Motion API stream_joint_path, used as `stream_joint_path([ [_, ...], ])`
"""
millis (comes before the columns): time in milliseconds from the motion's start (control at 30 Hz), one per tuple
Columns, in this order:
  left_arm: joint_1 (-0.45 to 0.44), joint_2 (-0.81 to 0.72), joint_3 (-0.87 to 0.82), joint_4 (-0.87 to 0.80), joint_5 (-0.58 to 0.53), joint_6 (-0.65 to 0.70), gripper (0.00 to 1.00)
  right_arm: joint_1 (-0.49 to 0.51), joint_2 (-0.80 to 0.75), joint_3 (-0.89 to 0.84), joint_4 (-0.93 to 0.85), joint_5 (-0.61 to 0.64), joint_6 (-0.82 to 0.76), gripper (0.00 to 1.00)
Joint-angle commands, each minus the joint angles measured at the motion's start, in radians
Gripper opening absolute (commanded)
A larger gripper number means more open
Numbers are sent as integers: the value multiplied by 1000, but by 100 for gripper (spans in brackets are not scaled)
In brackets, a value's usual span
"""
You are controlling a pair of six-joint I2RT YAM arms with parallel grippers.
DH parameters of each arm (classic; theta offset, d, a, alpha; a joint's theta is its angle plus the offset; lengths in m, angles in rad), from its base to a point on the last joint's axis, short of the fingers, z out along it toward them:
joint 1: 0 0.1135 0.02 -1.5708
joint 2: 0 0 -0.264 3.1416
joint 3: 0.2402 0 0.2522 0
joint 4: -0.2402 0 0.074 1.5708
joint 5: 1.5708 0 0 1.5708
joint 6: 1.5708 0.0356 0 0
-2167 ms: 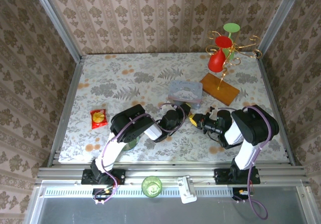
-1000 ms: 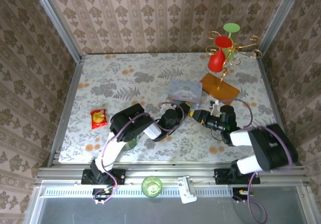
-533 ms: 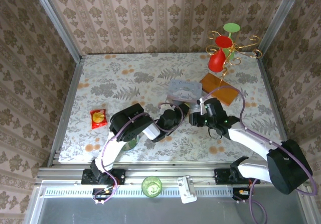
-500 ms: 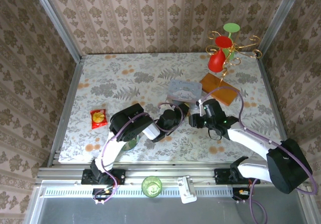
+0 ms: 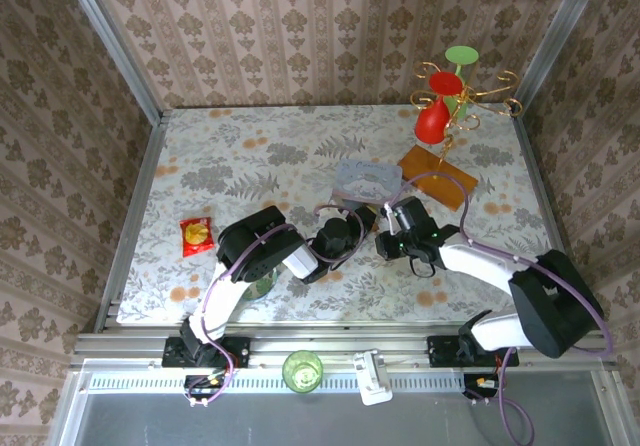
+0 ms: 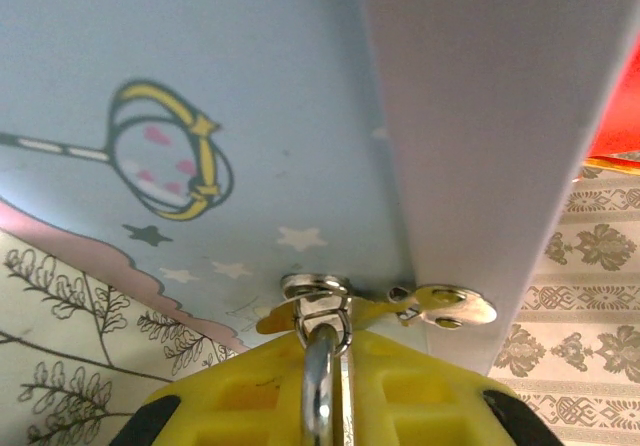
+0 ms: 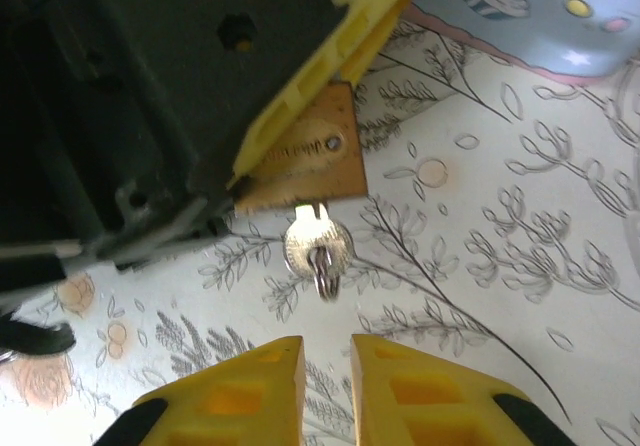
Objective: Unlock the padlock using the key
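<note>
Key point(image 7: 318, 243) seated in padlock point(image 7: 305, 156) keyway, head and ring hanging free. Left gripper point(image 6: 325, 391) pinching padlock shackle at blue tin point(image 6: 200, 96) hasp, above tabletop point(image 5: 250, 156). Right gripper point(image 7: 326, 366) swung in over last seconds; jaws opened slightly, empty, just short of key. Judgement: key inserted, turn not yet made; regrasp needed.

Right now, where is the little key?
In the right wrist view, the key sticks out of the brass padlock held by the left gripper, just beyond the right gripper, above the flowery tablecloth.
</note>
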Motion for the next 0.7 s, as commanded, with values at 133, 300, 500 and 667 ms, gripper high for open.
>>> stream_joint_path([
  [133,-10,-53,-15,24,11,0,0,-22,66,50,148,7,11,10],
  [300,-13,-42,-23,27,-1,-20,0,-42,61,76,74,-27,-14,11],
  [500,26,-63,-20,21,2,16,0,-41,-132,-28,-65,41,51,40],
  [667,29,-53,-17,23,8,-3,0,-23,-103,27,-116,63,-8,42],
])
